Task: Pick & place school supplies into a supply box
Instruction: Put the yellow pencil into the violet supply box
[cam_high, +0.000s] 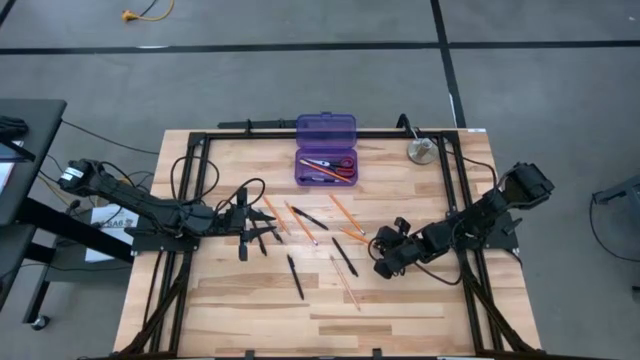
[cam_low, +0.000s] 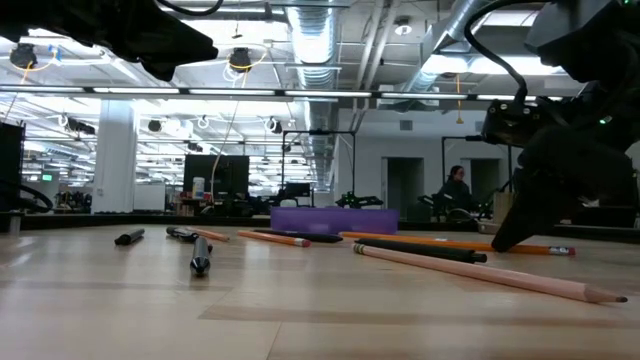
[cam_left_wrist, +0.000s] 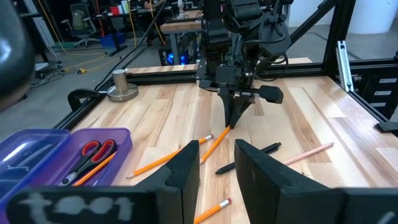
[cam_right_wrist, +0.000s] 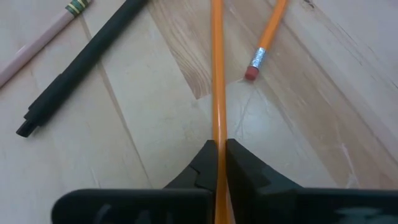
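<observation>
The purple supply box (cam_high: 325, 132) stands open at the table's far edge, with red-handled scissors (cam_high: 343, 164) and pencils inside. Orange pencils and black pens (cam_high: 295, 275) lie scattered over the table's middle. My right gripper (cam_high: 380, 245) is low at the right of the scatter, its fingers pointing down, shut on an orange pencil (cam_high: 355, 236). My left gripper (cam_high: 258, 230) hovers at the left of the scatter, open and holding nothing. Its fingers (cam_left_wrist: 186, 174) frame the pens and my right gripper (cam_left_wrist: 233, 118) beyond. My right gripper (cam_right_wrist: 217, 146) pinches an orange pencil between its two fingers near one end (cam_right_wrist: 217, 124). It comes from above, slanting in from the table's right side. The pencil runs out ahead of the fingers, low over the wood, its other end (cam_left_wrist: 202, 158) at table level.
A round metal disc (cam_high: 421, 150) sits near the far right corner. A black frame rail (cam_high: 200, 135) runs around the table. A second pencil's eraser end (cam_right_wrist: 252, 71) and a black pen (cam_right_wrist: 74, 68) lie close to the held pencil. Bare wood lies along the near edge.
</observation>
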